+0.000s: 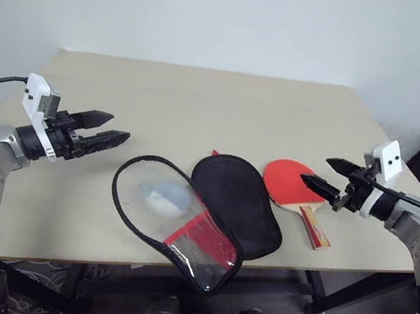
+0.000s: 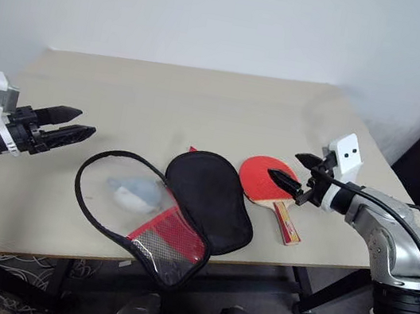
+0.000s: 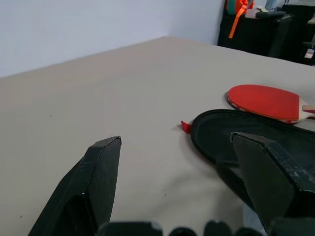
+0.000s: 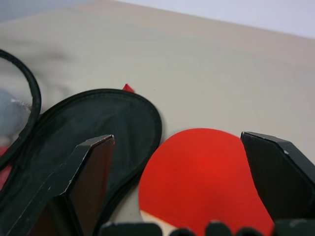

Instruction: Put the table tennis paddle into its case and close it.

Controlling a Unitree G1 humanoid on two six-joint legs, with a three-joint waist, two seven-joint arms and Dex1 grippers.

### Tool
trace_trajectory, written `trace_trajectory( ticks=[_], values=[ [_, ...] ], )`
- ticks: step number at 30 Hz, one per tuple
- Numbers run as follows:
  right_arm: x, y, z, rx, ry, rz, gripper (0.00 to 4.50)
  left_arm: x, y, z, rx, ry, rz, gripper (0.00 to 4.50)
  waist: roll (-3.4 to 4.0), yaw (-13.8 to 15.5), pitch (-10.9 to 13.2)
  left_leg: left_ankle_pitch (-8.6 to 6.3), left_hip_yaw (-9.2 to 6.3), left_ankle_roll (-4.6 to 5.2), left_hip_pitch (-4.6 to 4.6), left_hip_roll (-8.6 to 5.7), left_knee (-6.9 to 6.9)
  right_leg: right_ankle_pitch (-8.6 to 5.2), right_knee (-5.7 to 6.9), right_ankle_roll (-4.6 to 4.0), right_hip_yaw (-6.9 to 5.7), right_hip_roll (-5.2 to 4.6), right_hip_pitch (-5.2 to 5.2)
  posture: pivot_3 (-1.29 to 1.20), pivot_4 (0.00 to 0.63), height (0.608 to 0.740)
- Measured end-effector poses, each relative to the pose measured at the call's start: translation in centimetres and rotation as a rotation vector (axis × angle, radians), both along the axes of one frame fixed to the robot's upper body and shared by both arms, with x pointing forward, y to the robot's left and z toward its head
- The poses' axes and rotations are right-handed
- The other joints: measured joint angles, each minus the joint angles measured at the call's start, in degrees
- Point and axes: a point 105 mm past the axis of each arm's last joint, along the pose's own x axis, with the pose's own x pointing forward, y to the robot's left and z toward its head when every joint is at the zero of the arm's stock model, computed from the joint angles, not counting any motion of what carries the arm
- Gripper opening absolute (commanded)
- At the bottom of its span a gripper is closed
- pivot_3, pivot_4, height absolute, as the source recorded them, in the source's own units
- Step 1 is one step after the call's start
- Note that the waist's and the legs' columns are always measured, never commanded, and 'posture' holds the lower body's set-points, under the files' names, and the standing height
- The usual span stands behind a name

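Paddle (image 1: 290, 182) lies beside the unzipped case (image 1: 208, 213) on the worktop (image 1: 202, 107) — both grippers, left (image 1: 111, 131) and right (image 1: 324, 174), spread wide, seemingly empty.

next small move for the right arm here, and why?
Probably lower the right claw onto the table tennis paddle and close on it. The paddle lies flat on the table, beside the case, which lies spread open with its black lining up. The right claw is open and hovers over the red face, holding nothing; the left claw is open too, off to the case's other side.
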Motion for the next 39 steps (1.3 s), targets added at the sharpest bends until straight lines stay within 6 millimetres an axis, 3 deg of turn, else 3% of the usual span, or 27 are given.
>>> trace_trajectory(
  ticks=[29, 39],
  values=[
    [-0.9, -1.2, -1.5, -0.073, 0.157, -0.058, 4.49, -0.2, -1.1, -0.4, 0.053, -0.056, -0.071, 3.77, -0.03, 0.19, 0.0, 0.0, -0.09, 0.01, -0.02, -0.05, 0.1, 0.01, 0.0, 0.0, -0.09, -0.02, 0.09, 0.0, 0.0, 0.654],
    [-1.1, -1.2, -3.2, -0.1, 0.257, -0.092, 4.49, -0.1, -2.0, -0.9, 0.061, -0.037, -0.124, 3.77, -0.03, 0.17, 0.0, 0.0, -0.09, 0.02, -0.03, -0.05, 0.13, 0.01, 0.01, 0.0, -0.09, -0.02, 0.09, 0.0, 0.0, 0.654]
  ],
)
